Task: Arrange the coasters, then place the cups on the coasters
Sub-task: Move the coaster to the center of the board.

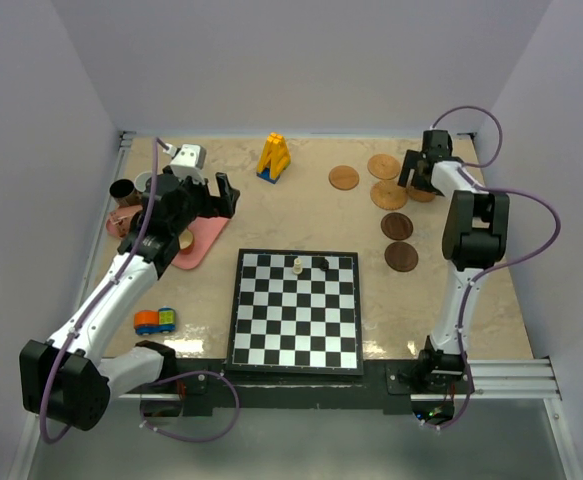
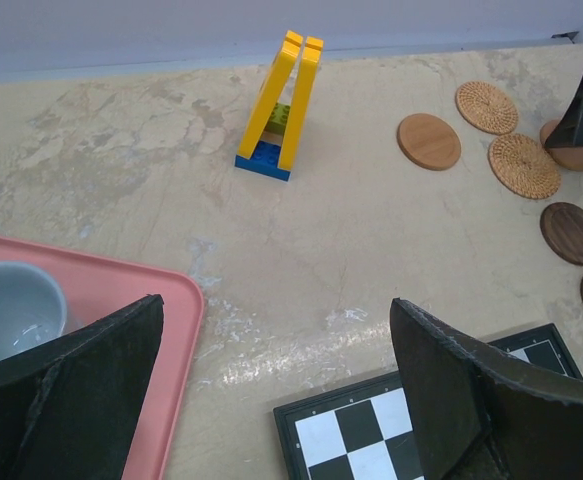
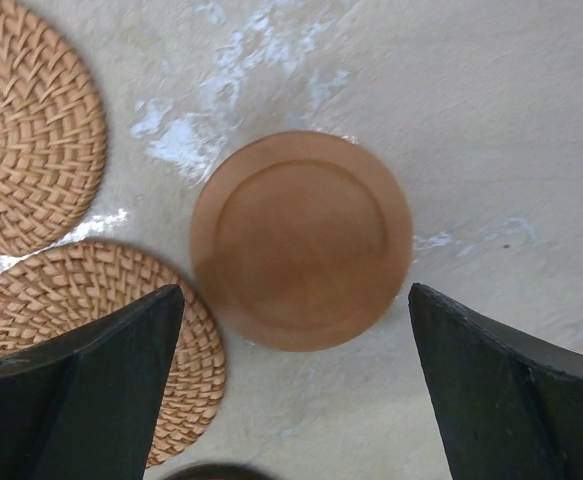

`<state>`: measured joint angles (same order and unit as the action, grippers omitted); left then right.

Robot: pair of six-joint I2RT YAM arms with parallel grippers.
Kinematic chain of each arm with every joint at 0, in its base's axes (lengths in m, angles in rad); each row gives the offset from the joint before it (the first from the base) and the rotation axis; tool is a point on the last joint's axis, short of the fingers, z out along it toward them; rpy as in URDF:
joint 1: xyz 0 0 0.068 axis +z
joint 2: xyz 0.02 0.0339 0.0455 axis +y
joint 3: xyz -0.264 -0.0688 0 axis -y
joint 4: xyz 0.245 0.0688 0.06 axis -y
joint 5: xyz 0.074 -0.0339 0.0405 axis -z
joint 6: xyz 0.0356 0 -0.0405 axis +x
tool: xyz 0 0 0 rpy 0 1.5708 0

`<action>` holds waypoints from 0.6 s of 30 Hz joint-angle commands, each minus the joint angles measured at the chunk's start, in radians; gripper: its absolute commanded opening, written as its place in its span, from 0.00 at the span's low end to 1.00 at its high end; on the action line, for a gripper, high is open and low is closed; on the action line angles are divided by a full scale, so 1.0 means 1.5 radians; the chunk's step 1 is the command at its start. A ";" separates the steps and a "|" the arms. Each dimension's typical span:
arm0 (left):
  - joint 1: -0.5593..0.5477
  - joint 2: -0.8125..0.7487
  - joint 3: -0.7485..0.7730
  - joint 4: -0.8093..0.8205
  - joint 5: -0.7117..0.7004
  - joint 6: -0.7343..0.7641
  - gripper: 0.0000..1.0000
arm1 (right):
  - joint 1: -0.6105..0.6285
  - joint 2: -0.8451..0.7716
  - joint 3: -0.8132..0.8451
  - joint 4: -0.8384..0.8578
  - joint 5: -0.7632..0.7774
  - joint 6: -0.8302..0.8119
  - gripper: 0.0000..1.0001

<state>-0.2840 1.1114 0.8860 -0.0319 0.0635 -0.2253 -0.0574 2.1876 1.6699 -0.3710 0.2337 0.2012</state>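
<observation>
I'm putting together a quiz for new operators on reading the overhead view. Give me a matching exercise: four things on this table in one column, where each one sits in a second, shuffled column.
Things
1. pink tray
2. chessboard
3. yellow block tower
4. dark brown coasters

Places, seen from above
A. far side, middle
B. right side
C. left side
D. near side, middle

Pairs: 1-C, 2-D, 3-A, 4-B
</observation>
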 commanded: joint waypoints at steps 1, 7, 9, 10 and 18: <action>-0.005 0.005 0.008 0.023 0.000 -0.001 1.00 | -0.028 -0.005 0.038 -0.005 -0.014 -0.026 0.98; -0.005 0.007 0.008 0.022 -0.001 0.000 1.00 | -0.041 0.015 0.058 -0.024 -0.046 -0.040 0.99; -0.005 0.008 0.008 0.023 0.000 0.000 1.00 | -0.041 0.029 0.068 -0.034 -0.069 -0.042 0.99; -0.005 0.010 0.007 0.023 0.000 0.000 1.00 | -0.041 0.035 0.070 -0.036 -0.079 -0.043 0.99; -0.005 0.015 0.008 0.022 0.004 0.000 1.00 | -0.040 0.056 0.095 -0.040 -0.121 -0.019 0.99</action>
<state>-0.2840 1.1316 0.8860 -0.0319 0.0635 -0.2253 -0.1249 2.2520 1.7611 -0.4042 0.1032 0.1646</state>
